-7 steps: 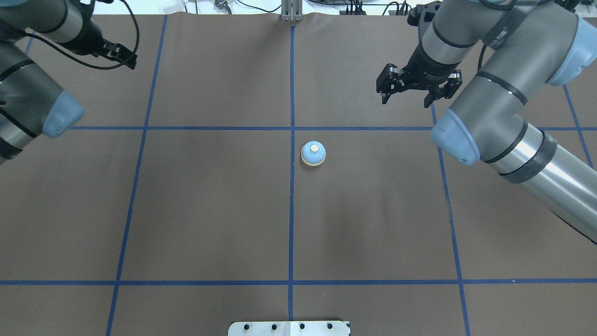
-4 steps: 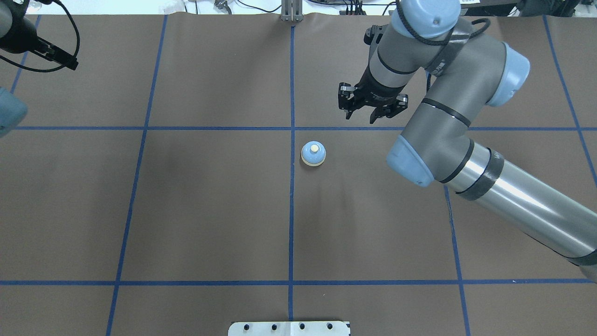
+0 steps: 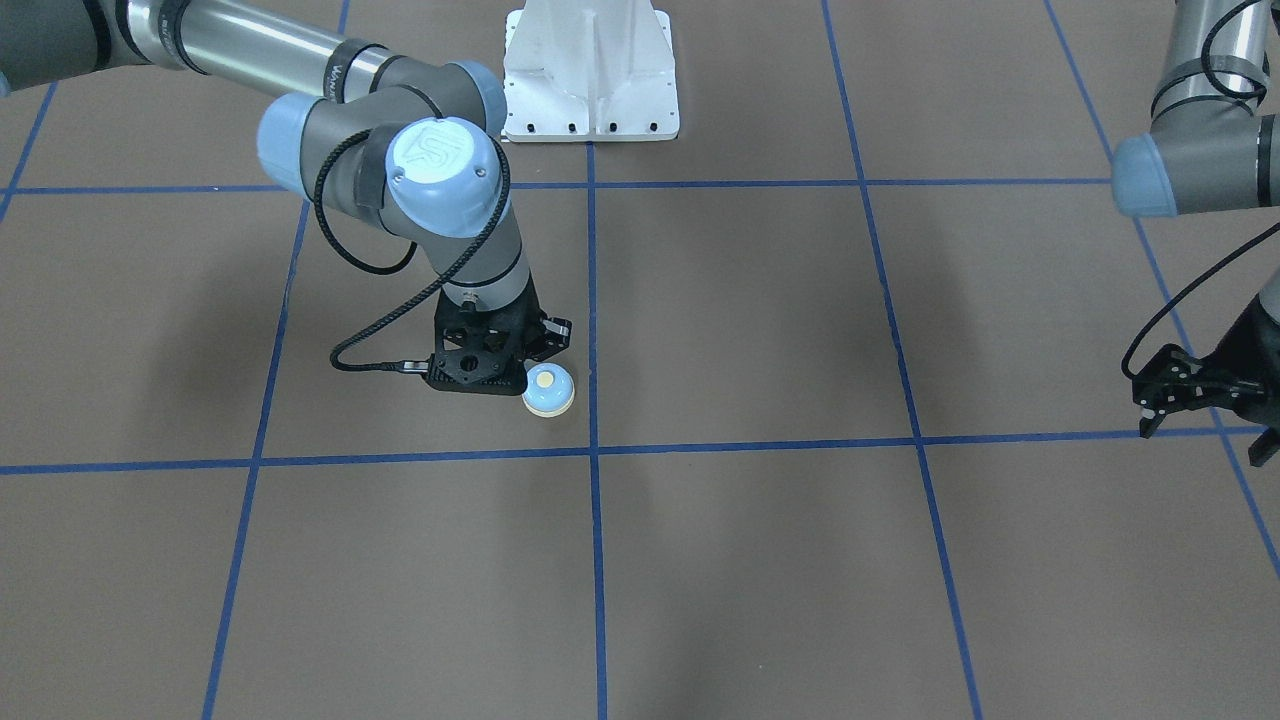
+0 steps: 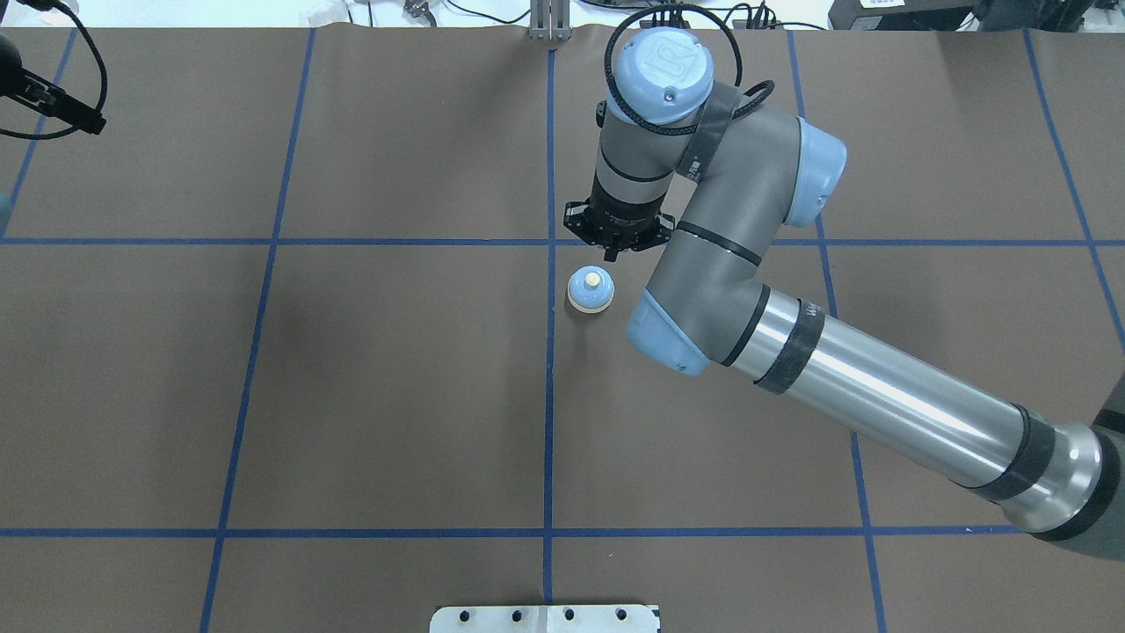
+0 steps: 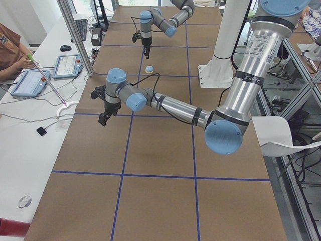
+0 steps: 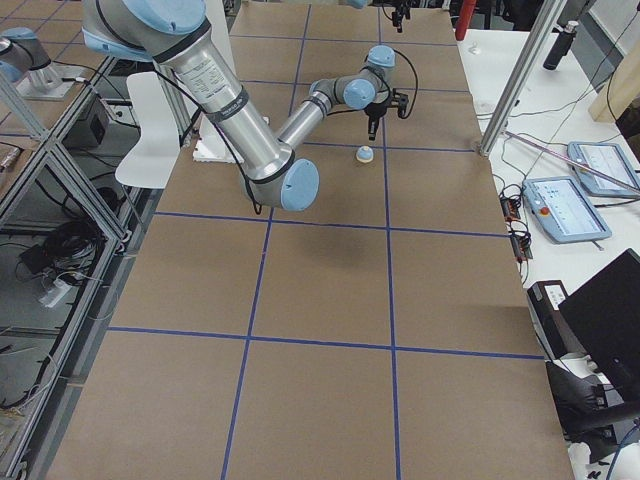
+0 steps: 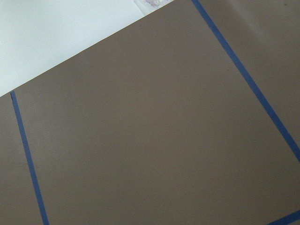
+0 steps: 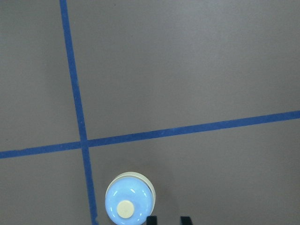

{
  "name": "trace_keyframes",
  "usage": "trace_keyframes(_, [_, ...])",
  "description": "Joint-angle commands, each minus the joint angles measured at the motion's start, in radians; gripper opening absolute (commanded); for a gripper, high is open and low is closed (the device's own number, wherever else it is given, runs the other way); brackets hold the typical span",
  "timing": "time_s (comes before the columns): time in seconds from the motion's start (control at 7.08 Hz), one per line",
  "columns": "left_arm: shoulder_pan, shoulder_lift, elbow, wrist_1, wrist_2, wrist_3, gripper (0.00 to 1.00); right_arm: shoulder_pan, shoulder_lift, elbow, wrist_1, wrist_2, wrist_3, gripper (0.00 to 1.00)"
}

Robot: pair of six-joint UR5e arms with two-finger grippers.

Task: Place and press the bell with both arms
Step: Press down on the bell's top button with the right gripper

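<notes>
The light-blue bell (image 4: 591, 290) with its cream button stands upright on the brown mat beside the centre tape line, also seen in the front view (image 3: 548, 390). My right gripper (image 4: 609, 257) points down just beyond the bell, slightly to its right, with its fingers shut and nothing between them. In the right wrist view the bell (image 8: 130, 201) sits left of the two dark fingertips (image 8: 151, 220), apart from them. My left gripper (image 3: 1203, 438) hangs open and empty far off at the mat's left side, above a tape line.
Blue tape lines divide the brown mat (image 4: 395, 396) into squares. The white bolted pedestal (image 3: 590, 75) stands at the robot's edge. A side table with tablets (image 5: 70, 65) and a person's arm (image 5: 12, 50) lie beyond the mat's far edge.
My right arm has swung left toward the bell and its fingers have closed. My left arm has drawn back further to the left edge. The bell has not moved.
</notes>
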Motion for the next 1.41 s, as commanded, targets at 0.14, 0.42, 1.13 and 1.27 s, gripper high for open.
trace_keyframes(0.14, [-0.001,0.005,0.0,0.001,0.001,0.001,1.0,-0.017,0.033,-0.072,0.008,-0.025,-0.012,0.0])
trace_keyframes(0.42, [-0.001,0.006,0.0,0.001,0.001,0.001,1.0,-0.017,0.049,-0.112,0.067,-0.04,-0.012,0.0])
trace_keyframes(1.13, [0.002,0.005,0.005,0.001,0.003,0.0,1.0,-0.025,0.046,-0.118,0.069,-0.039,-0.007,0.0])
trace_keyframes(1.27, [0.002,0.005,0.003,0.001,0.003,-0.003,1.0,-0.025,0.049,-0.117,0.069,-0.039,-0.006,0.0])
